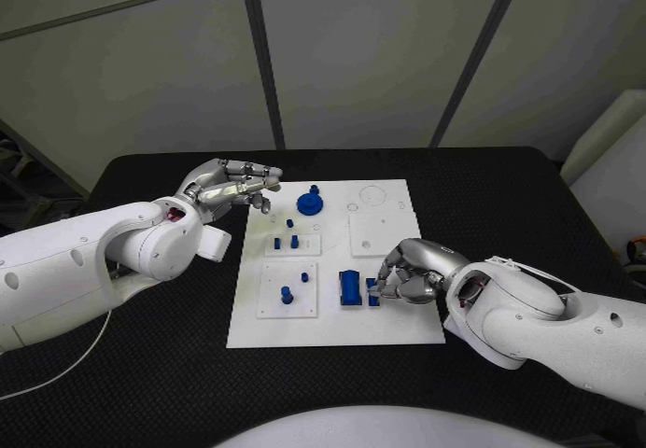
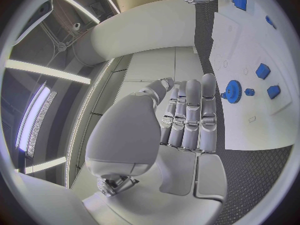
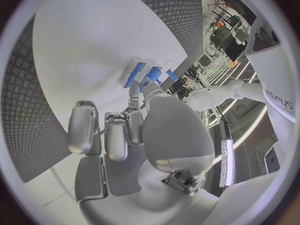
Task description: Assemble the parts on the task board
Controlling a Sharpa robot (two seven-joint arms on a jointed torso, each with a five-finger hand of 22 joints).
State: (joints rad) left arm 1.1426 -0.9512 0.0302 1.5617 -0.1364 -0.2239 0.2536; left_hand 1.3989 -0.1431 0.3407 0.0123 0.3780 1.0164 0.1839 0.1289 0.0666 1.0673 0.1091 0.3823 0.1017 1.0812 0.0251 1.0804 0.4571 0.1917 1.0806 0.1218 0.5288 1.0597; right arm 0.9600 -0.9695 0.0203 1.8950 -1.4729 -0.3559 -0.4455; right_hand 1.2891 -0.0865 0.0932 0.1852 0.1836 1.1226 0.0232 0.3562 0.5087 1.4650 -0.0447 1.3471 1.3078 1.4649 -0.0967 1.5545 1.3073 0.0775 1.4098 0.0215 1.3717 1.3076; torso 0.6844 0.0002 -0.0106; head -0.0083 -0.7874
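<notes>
Low and right of centre in the head view, the right hand (image 1: 408, 273) curls its fingers against a small blue part (image 1: 374, 298) beside a blue block (image 1: 349, 287) on the task board (image 1: 404, 327); whether it pinches it I cannot tell. Upper left, the left hand (image 1: 231, 185) hangs curled, holding nothing. Pegs (image 1: 287, 243) and a gear (image 1: 311, 202) seem seated; the work looks about midway.

My rig's two glossy white arms, bulbous at the joints, end in the silver left hand (image 1: 231, 185) and right hand (image 1: 409, 271), both with segmented metal fingers.
</notes>
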